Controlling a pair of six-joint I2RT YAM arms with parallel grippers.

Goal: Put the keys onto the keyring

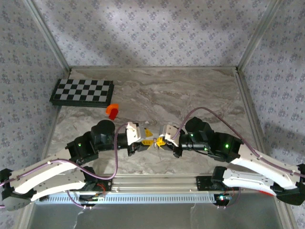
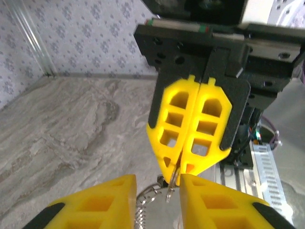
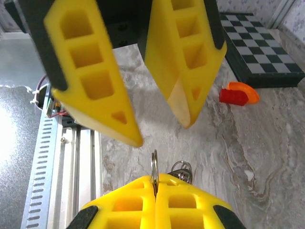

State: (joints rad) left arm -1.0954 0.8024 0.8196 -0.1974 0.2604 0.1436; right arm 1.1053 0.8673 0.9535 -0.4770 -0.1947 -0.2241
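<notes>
Right gripper [image 3: 155, 180] pinches the keyring [image 3: 154, 164] upright between fingers pressed together; left gripper [image 3: 162, 132], parted and empty beyond their tips, should take the ring squarely, without twisting.

Left arm [image 1: 47, 174] and right arm [image 1: 257, 164]: both reach inward from their bases, elbows bent, with the wrists turned toward each other at table centre.

Left gripper [image 3: 162, 132]: jaws parted, with a clear gap between the two yellow fingers [image 3: 95, 81].

Right gripper [image 2: 174, 171]: jaws fully together, fingers flush along their length, pinching the keyring [image 3: 154, 167] edge-on at the tips.

The two grippers face tip to tip, nearly meeting. Contact between them cannot be confirmed from the top view.
</notes>
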